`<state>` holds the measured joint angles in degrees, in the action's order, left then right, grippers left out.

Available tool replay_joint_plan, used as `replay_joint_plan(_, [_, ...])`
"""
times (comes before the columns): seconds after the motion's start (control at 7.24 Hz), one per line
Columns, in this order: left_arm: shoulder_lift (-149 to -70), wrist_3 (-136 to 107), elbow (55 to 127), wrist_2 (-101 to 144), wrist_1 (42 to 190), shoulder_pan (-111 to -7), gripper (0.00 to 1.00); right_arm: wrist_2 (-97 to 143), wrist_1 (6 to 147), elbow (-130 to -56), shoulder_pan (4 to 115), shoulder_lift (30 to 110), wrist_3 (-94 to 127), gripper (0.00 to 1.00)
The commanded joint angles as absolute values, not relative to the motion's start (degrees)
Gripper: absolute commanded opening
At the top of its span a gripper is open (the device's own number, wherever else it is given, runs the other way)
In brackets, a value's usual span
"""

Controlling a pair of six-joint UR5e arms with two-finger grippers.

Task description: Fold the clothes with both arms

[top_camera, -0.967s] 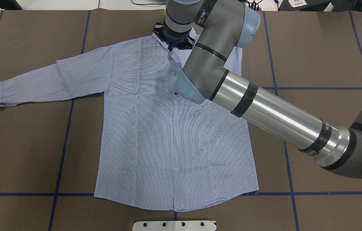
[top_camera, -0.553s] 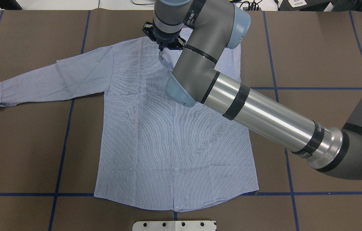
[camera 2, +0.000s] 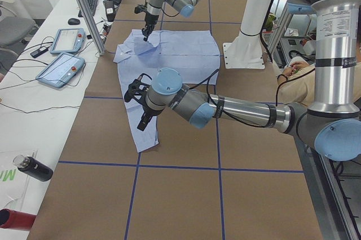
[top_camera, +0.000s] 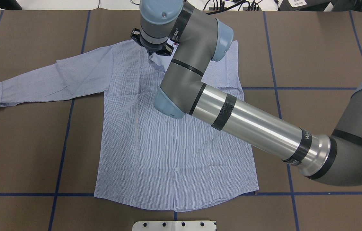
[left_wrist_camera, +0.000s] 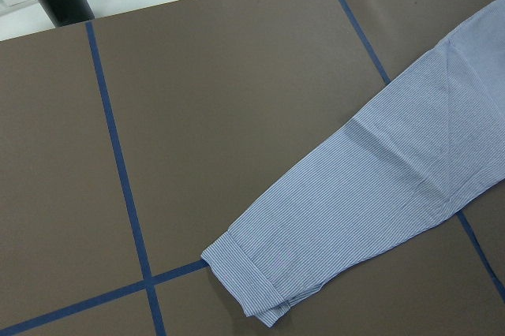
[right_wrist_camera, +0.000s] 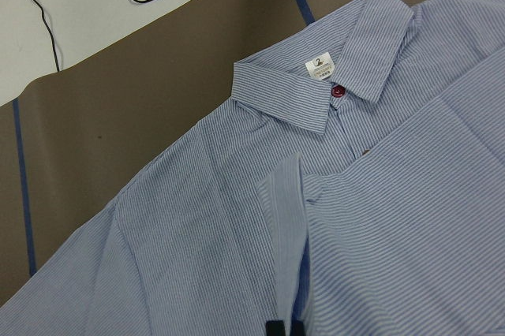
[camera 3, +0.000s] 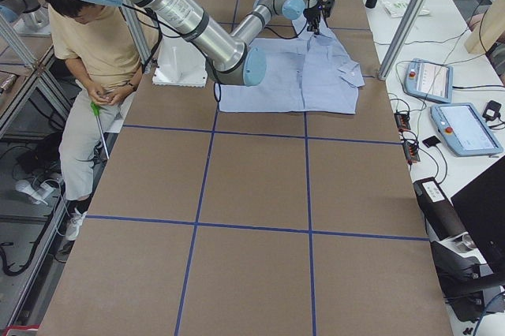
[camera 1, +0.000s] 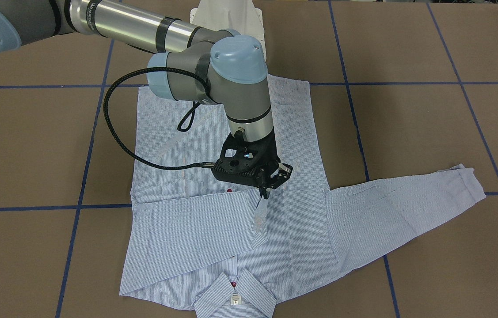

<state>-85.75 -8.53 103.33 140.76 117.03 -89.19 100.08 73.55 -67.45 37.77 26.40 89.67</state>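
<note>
On my table (top_camera: 23, 144) the striped shirt (top_camera: 155, 154) lies front up, my right arm (top_camera: 251, 126) hiding part of it. Beyond, the right gripper (camera 1: 266, 191) has its jaws pinched on the folded-over cuff (camera 1: 259, 218). For my left gripper (camera 2: 142, 123), the jaws are wide open.

Right arm (top_camera: 258, 126): polished silver tube, dark grey joint housings, light blue round caps, black bands with white lettering. Black braided cable (camera 1: 106, 110) runs to black open-frame right gripper (camera 1: 265, 193). Left arm (camera 2: 242, 112): same colours. White pedestal base (camera 2: 260, 3).
</note>
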Motion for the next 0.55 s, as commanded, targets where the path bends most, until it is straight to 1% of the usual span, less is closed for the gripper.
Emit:
replay_joint_plan(0.0, [-85.78,-8.52,102.83,140.8,118.03,-89.12,1.0,98.88,72.86,-65.14,37.36,24.45,91.3,1.0])
replay_joint_plan(0.14, [-86.04,-8.53,102.66,140.71,118.04,-87.9,1.0,98.88,72.86,-64.08,37.18,22.87,92.01,1.0])
replay_joint_plan(0.28, [-88.22,-8.61,100.83,140.36,118.12,-85.37,0.99,98.96,72.86,-64.07,37.0,22.24,93.07,1.0])
replay_joint_plan(0.41, [-91.37,-8.53,96.46,140.27,118.12,-83.95,0.99,99.05,72.86,-64.33,37.0,22.32,93.34,1.0])
